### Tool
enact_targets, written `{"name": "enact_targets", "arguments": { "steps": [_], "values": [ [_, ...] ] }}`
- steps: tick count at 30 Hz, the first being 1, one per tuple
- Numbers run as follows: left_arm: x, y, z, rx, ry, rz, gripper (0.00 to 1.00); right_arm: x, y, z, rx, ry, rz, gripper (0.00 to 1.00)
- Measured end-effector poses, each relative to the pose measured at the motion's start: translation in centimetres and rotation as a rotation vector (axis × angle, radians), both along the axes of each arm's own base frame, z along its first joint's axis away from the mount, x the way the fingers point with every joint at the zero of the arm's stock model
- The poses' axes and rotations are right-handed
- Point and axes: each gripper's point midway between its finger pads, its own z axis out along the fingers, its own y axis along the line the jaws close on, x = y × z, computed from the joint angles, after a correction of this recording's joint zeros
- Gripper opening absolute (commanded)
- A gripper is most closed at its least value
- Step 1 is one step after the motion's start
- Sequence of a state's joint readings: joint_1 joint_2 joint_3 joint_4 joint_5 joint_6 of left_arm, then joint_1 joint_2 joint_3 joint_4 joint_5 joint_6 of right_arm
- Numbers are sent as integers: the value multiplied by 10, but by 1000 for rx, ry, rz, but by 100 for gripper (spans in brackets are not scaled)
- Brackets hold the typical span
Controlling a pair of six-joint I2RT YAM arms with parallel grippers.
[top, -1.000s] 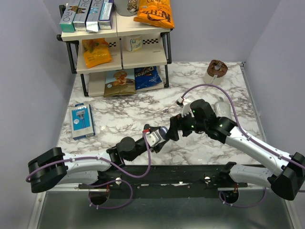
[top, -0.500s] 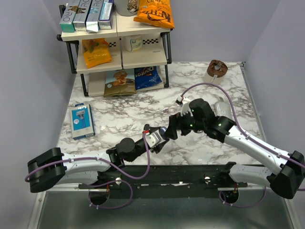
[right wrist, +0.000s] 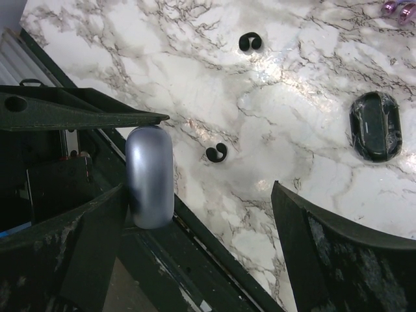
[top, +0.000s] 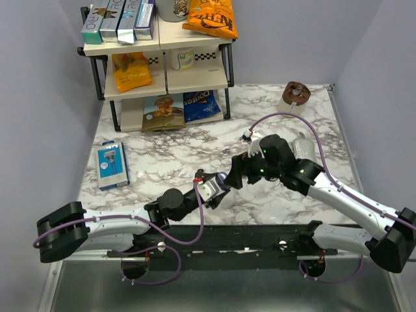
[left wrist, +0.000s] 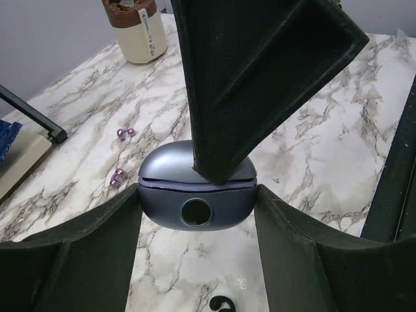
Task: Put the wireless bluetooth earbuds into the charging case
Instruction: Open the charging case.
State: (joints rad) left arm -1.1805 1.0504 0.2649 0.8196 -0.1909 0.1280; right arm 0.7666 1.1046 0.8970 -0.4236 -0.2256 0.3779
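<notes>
The charging case (left wrist: 195,195), a blue-grey rounded shell with its lid down, hangs above the table, and my left gripper (left wrist: 198,207) is shut on its two sides. From above, one finger (left wrist: 240,84) of my right gripper touches the lid's top. In the right wrist view the case (right wrist: 149,175) sits beside my right gripper's left finger (right wrist: 71,253), and the right gripper (right wrist: 198,192) stands wide open, holding nothing. Two black earbuds (right wrist: 250,42) (right wrist: 216,153) lie on the marble; one earbud (left wrist: 221,303) also shows under the case. In the top view both grippers (top: 213,188) (top: 235,173) meet at the table's middle front.
Small lilac specks (left wrist: 125,132) (left wrist: 117,177) lie beyond the case. A black oval object (right wrist: 376,125) rests on the marble. A brown-topped cup (top: 296,96) stands at the back right, a snack shelf (top: 162,58) at the back left, a blue packet (top: 112,166) on the left. The black base rail (top: 227,237) runs along the near edge.
The two grippers have shifted very slightly where they meet. The left gripper's hold on the case and the right gripper's width are the same.
</notes>
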Motion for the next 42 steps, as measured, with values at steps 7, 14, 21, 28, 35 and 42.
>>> {"name": "enact_targets", "arguments": {
  "steps": [7,14,21,28,35,42],
  "values": [
    [1,2,-2,4,2,8,0,3,-3,4,1,-16,-28,98],
    [-1,2,-4,7,4,5,0,6,-7,10,5,-45,-50,96],
    [-1,3,-3,5,2,7,0,1,-5,26,51,-83,-14,93],
    [0,3,-7,15,6,12,0,-13,9,24,45,-88,83,96],
    [0,2,-7,16,3,12,0,-13,17,9,4,-59,109,96],
    [-1,3,-6,19,4,10,0,-7,15,5,-17,-61,80,95]
  ]
}}
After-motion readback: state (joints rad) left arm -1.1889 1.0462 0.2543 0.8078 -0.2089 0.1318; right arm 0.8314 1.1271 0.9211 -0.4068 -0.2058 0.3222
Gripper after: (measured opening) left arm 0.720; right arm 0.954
